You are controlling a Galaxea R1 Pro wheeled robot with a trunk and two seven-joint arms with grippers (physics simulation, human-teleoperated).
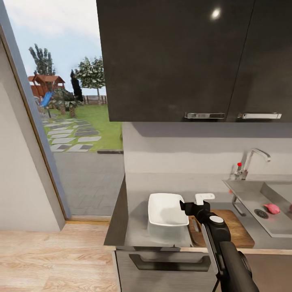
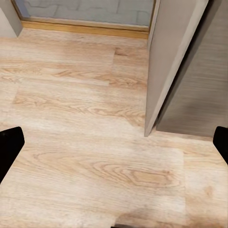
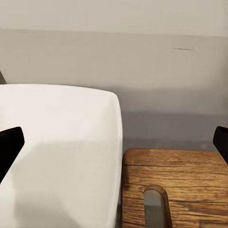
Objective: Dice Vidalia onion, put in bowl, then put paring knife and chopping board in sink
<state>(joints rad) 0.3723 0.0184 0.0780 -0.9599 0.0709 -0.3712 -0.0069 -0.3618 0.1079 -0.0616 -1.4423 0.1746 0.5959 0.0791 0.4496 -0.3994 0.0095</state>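
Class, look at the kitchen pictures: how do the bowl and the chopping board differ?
The bowl is white; the chopping board is brown with wood grain. The bowl has raised, flared sides; the board lies flat. The board has a slot handle; the bowl has none. Both sit side by side on the countertop.

Countertop (image 1: 134, 227) under bowl (image 1: 166, 209), chopping board (image 1: 237, 231)

A deep white square bowl with a rounded corner (image 3: 61, 156) sits just beside a brown wooden chopping board with a slotted handle hole (image 3: 190, 190) on the smooth grey bench (image 3: 166, 123). A plain grey wall (image 3: 114, 57) rises behind. Two black gripper fingertips (image 3: 9, 147) stand wide apart, holding nothing.
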